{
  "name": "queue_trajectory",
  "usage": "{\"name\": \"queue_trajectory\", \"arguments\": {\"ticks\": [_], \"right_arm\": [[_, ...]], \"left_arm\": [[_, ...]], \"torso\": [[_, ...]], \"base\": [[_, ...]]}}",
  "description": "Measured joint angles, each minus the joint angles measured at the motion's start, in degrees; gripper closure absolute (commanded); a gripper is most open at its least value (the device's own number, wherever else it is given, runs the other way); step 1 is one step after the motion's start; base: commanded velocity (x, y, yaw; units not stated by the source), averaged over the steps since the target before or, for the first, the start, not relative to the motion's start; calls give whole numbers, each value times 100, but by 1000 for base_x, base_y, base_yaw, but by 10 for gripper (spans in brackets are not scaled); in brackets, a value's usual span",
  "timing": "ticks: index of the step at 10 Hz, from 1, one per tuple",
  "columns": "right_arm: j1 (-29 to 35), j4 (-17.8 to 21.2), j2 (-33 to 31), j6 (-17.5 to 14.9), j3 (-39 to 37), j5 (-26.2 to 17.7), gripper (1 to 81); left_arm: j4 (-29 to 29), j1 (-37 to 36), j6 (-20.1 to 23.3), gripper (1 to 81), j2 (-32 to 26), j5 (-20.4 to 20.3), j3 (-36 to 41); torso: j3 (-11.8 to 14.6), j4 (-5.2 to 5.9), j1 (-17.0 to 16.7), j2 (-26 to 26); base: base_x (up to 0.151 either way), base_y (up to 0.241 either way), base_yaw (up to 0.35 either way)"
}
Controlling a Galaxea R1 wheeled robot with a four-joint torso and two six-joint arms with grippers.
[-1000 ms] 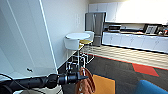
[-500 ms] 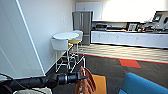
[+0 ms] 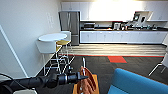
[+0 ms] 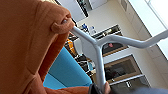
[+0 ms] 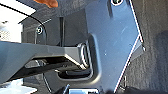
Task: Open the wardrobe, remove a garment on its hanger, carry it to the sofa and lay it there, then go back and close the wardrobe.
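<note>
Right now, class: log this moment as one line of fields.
phase: carrying | left gripper: holding hanger | garment: hanging from it | sofa: lower right, close | right gripper: cannot tell

No text, label, brand, number or sign can be read anywhere. The garment [image 3: 87,81] shows plain rust-orange cloth, and no lettering can be made out on it in the head view or in the left wrist view. The small items on the kitchen bench [image 3: 120,30] at the far wall are too blurred to show any label, and the pale plate on the white wall [image 3: 51,18] carries no readable marks. The fridge [image 3: 69,26] front shows no brand that can be made out.
</note>
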Motion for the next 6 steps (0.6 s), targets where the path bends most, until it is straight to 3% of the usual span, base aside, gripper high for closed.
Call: {"name": "queue_trajectory", "arguments": {"ticks": [3,6], "right_arm": [[6,0,0,0,-10,9,10],[15,0,0,15,-10,4,10]], "left_arm": [[0,-5,0,811,11,0,16],[10,-24,1,811,13,9,49]], "torso": [[-20,0,0,0],[-282,0,2,2]], "base": [[0,0,-339],[0,0,-339]]}}
